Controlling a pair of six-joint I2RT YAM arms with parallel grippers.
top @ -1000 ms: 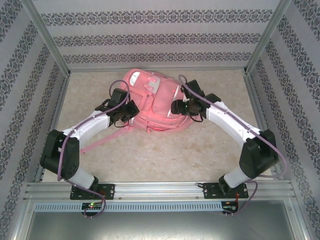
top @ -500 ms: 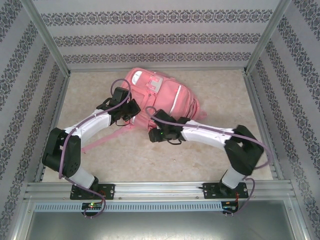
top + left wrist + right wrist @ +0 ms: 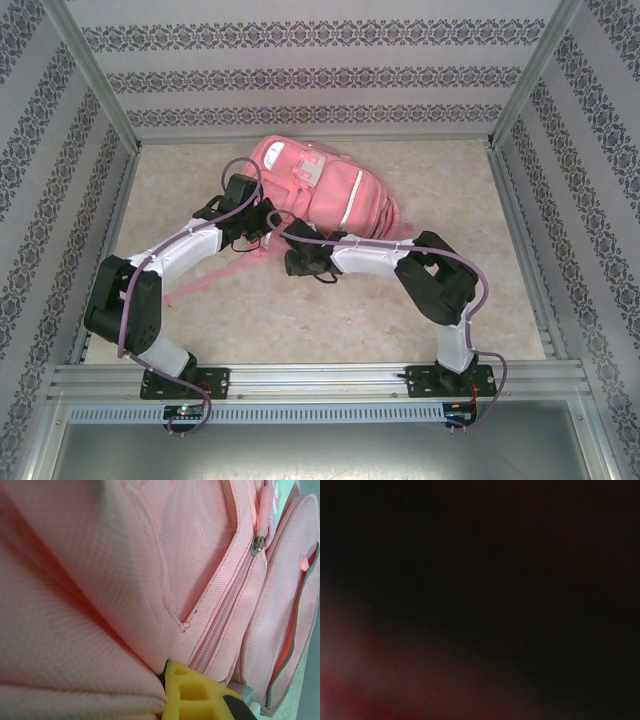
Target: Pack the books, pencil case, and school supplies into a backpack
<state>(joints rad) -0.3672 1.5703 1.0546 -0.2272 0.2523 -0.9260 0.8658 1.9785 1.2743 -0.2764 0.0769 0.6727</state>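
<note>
Backpack [image 3: 325,195] upper centre on the counter [image 3: 300,320].
My left jaws pinch its fabric; right jaws at its lower edge, gap I cannot tell; I'd keep that fabric taut.

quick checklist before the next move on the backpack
1. left gripper pinching backpack fabric: ok
2. right gripper open or shut: cannot tell, its wrist view is dark
3. right gripper at the backpack's near edge: ok
4. zipper seen from the left wrist is zipped: ok
5. backpack lying on the table, clear of the edges: no, its top reaches the back edge
6. everything packed inside: cannot tell
</note>
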